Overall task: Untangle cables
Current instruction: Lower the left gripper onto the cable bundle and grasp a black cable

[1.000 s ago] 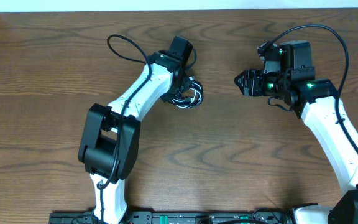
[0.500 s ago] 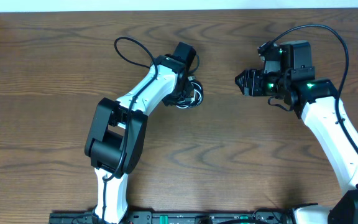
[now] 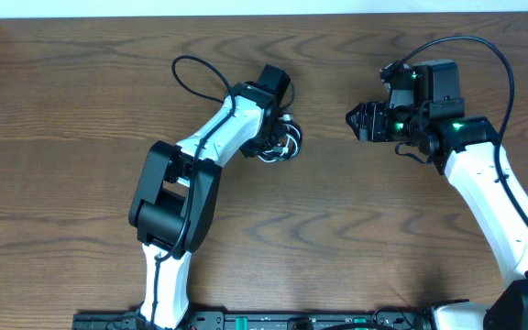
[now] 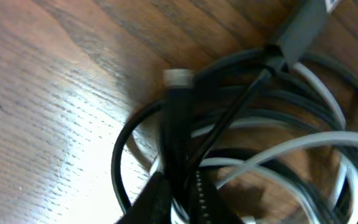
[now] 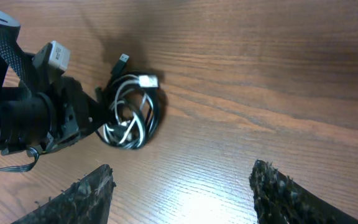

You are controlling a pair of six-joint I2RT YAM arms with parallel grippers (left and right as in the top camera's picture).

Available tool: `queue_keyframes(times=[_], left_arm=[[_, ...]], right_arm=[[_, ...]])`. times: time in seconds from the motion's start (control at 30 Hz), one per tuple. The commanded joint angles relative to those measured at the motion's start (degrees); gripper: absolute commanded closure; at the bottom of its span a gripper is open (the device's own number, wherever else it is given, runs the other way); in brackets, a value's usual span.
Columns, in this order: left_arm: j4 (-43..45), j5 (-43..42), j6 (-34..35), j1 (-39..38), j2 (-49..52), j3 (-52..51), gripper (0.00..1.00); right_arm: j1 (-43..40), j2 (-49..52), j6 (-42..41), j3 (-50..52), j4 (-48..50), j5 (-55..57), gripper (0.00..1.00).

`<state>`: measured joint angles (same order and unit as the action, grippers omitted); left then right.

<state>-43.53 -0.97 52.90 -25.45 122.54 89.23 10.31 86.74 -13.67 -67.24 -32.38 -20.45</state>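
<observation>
Cables [image 3: 282,143] lie as one small knotted bundle on the table [image 3: 62,183], left of centre and toward the far edge, right under the tip of the left arm. In the overhead view the left gripper [image 3: 277,137] is down on the bundle, though the wrist hides its jaws. The right gripper [image 3: 357,122] hovers well apart to the right, carrying nothing.

From the left wrist, the black cable [image 4: 124,162] loops over and under the white cable [image 4: 303,144] several times. A black plug with a metal tip [image 4: 178,77] stands in the middle. At the bottom edge the left gripper's jaws are pressed together around the black stem just behind that plug.

From the right wrist, the bundle shows as a loose coil beside the left gripper. The right gripper's own jaws stand wide apart and empty.

Both cords look light, thin and limp, with smooth sheathing that is likely to slip through a pinch. Pulling one strand will probably drag the whole coil along, so the other cable needs a hold of its own. The stiff plug bodies seem the surest places to grip. A gentle pull should keep the loops from tightening.
</observation>
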Motion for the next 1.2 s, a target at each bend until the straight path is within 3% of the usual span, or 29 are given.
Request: queue_keyframes(times=[0.0,0.17,0.53,0.77,1.17], left_arm=[[-0.7,0.3,-1.2,0.1,3.5,-0.8,0.92],[-1.2,-0.1,-2.5,0.2,1.6,-0.1,0.92],[-0.5,-10.3,-16.3,0.2,-11.1,-0.1,0.93],[-0.3,-15.4,-17.1,0.2,-17.5,-0.1,0.92],[2.6,-24.5,-17.5,1.3,-18.6,-0.1,0.92]], right_arm=[[0.3,0.3,-0.4,-1.0,-0.1,0.9,0.33],[0.3,0.3,-0.5,-1.0,-0.1,0.8,0.33],[0.3,0.3,-0.5,-1.1,1.0,-3.7,0.33],[0.4,0.3,-1.6,-1.0,3.1,-7.1,0.33],[0.6,0.5,-2.1,-1.0,3.3,-6.5,0.34]])
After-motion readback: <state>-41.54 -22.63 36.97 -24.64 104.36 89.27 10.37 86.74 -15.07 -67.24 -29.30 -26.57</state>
